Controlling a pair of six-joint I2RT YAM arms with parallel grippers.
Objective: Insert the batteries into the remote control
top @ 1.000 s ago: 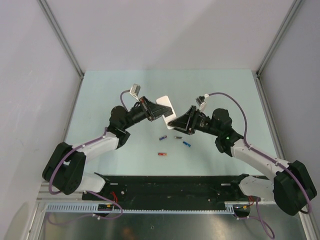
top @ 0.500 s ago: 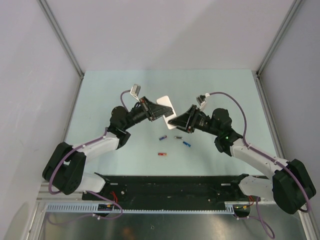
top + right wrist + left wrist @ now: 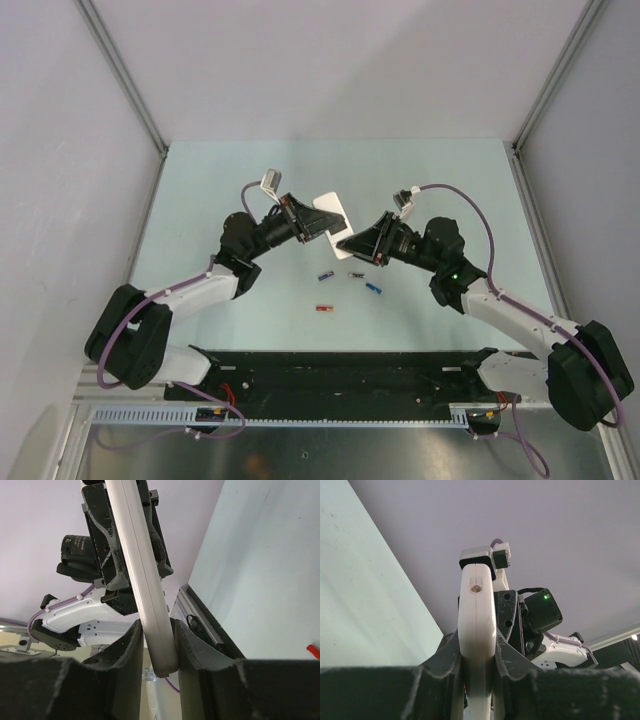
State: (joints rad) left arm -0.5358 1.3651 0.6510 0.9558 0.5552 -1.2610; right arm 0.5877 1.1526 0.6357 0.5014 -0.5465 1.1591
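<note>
Pale green table (image 3: pixel 200 190): both arms reach over its middle, wrists turned toward each other. Left gripper (image 3: pixel 477 662) is clamped on one end of the remote control (image 3: pixel 331 211), fingers tight on both faces. Right gripper (image 3: pixel 159 647) pinches the opposite end, both fingers flush against it. The remote control hangs between them, off the table. Below, loose and near one another: dark blue-purple battery (image 3: pixel 325 275), grey-silver battery (image 3: pixel 356 274), bright blue battery (image 3: pixel 373 288), red battery (image 3: pixel 323 308).

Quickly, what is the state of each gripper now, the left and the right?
Left gripper: closed, holding the remote control by one end.
Right gripper: closed on the other end of the remote control.
</note>
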